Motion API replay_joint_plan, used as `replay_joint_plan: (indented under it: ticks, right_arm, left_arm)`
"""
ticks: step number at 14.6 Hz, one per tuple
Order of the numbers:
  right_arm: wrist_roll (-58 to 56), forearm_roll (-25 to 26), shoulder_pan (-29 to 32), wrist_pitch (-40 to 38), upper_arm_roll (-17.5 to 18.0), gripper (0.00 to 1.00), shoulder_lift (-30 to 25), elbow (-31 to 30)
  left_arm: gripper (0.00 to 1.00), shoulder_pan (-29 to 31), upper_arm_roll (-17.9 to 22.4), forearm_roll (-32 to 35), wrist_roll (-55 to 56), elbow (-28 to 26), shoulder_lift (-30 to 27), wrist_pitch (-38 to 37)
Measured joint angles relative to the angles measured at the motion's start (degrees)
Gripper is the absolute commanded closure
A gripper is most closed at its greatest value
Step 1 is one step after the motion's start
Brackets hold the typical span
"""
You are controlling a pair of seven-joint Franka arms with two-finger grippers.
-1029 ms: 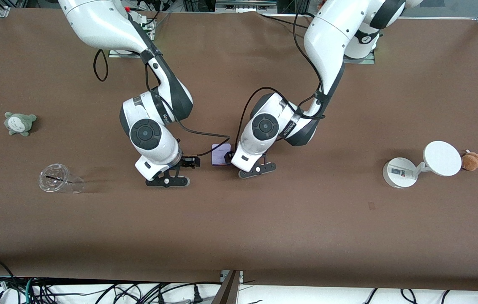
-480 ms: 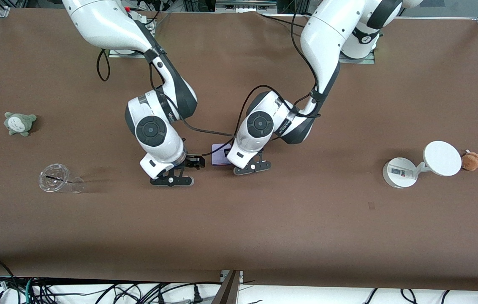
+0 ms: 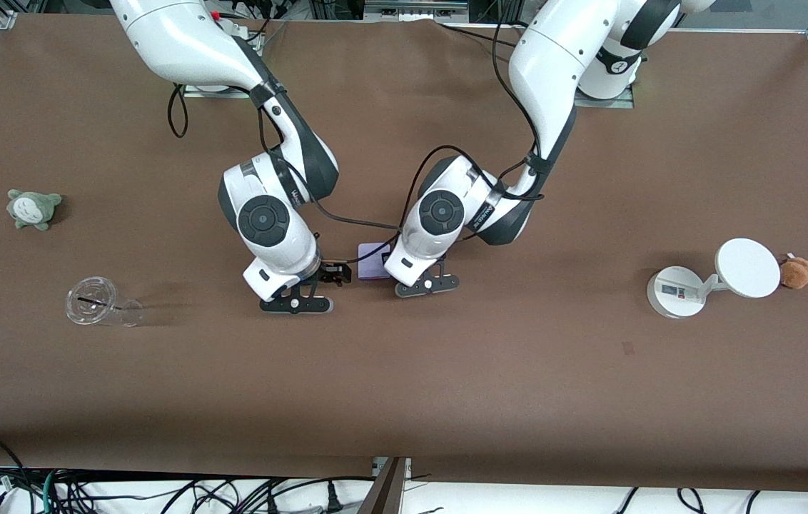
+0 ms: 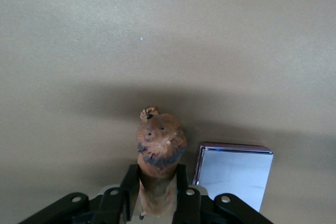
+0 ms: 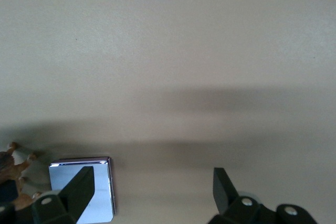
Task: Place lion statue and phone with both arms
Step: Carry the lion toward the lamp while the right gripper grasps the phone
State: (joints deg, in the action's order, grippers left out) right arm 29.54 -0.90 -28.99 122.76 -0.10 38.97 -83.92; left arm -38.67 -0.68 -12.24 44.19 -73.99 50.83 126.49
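Note:
The lion statue [image 4: 160, 148], tan with a dark mane, stands out between the fingers of my left gripper [image 4: 156, 183], which is shut on its body. Beside it the phone [image 4: 234, 174], a pale lavender slab, lies flat on the table. In the front view the phone [image 3: 372, 260] shows between the two hands and the lion statue is hidden under my left gripper [image 3: 427, 284]. My right gripper [image 5: 152, 184] is open and low over the table. One finger [image 5: 80, 190] overlaps the phone [image 5: 100, 190]; the other is over bare table. In the front view my right gripper [image 3: 297, 303] is beside the phone, toward the right arm's end.
A grey-green plush [image 3: 33, 208] and an upright clear cup sit toward the right arm's end. A white round-disc stand [image 3: 714, 277] and a brown plush [image 3: 797, 272] sit toward the left arm's end.
My left gripper has shut on the lion statue. My right gripper has moved closer to the phone and stays open.

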Motion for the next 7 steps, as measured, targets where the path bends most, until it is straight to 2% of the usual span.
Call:
replay_joint_plan:
  ticks: [3,7]
  right_arm:
    - [1.4,0.0,-1.0,0.7,0.0,0.0,0.7,0.0]
    - [2.0,0.0,-2.3,2.3,0.1,0.0,1.4,-0.1]
  left_arm:
    - [1.0,1.0,2.4,0.0,0.0,1.1,-0.9,-3.3]
    - [1.0,5.8,3.8,0.0,-2.2,1.9,-5.8,-11.7]
